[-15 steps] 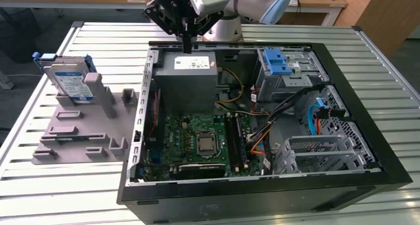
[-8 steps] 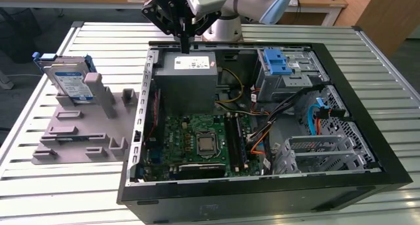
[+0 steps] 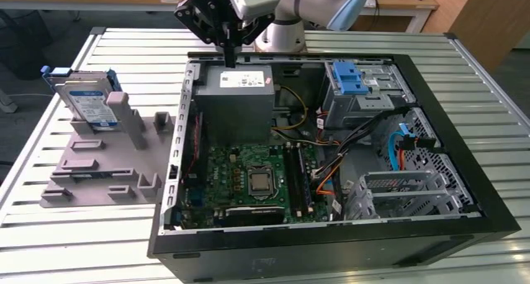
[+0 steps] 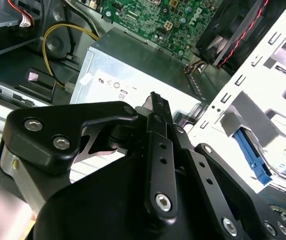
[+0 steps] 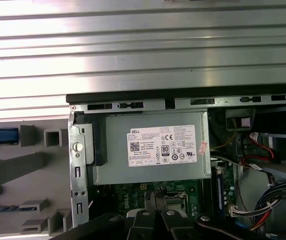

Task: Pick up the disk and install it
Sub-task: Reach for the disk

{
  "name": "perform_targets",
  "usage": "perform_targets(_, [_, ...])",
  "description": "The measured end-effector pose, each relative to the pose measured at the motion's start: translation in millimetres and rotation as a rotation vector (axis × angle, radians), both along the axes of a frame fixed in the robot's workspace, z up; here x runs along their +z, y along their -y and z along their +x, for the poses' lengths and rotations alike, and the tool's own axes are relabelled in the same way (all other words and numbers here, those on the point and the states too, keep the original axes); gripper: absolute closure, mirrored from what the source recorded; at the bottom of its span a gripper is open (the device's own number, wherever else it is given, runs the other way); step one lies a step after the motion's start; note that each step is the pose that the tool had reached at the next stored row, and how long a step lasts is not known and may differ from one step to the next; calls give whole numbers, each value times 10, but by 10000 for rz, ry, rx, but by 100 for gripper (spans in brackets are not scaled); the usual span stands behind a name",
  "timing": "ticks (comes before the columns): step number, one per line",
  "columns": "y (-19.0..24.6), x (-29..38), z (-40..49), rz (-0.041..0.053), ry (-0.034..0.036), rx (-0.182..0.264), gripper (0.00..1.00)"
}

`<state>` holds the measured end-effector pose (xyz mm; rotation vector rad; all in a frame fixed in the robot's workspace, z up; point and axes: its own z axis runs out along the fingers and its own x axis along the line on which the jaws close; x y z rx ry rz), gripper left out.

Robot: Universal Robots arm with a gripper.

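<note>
The disk (image 3: 89,105) stands on edge in the grey holder block (image 3: 99,172) at the exterior view's left, silver-grey with a white-and-blue label and a blue frame. Its blue edge shows in the first wrist view (image 5: 0,136) and, behind a grey post, in the second wrist view (image 4: 252,152). My gripper (image 3: 228,61) hangs over the back edge of the open computer case (image 3: 331,259), just above the grey power supply (image 3: 240,88), well to the right of the disk. Both wrist views show its black fingers (image 4: 155,102) (image 5: 156,197) pressed together with nothing between them.
Inside the case lie the green motherboard (image 3: 257,172), cable bundles, a metal drive cage with a blue latch piece (image 3: 352,79) at the back right, and another cage (image 3: 406,188) at the front right. Everything rests on a slatted metal table (image 3: 74,240).
</note>
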<state>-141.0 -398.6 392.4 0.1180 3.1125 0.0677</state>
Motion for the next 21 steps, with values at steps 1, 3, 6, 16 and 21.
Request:
perform_targets(1, [0, 0, -9, 0, 0, 0, 89])
perform_targets(3, [-2, 0, -29, -1, -1, 1, 89])
perform_targets(6, [-3, -2, -59, -1, -1, 1, 89])
perform_targets(16, [-9, -6, -157, 0, -3, 0, 89])
perform_targets(21, [-11, -9, -202, 0, -5, 0, 89])
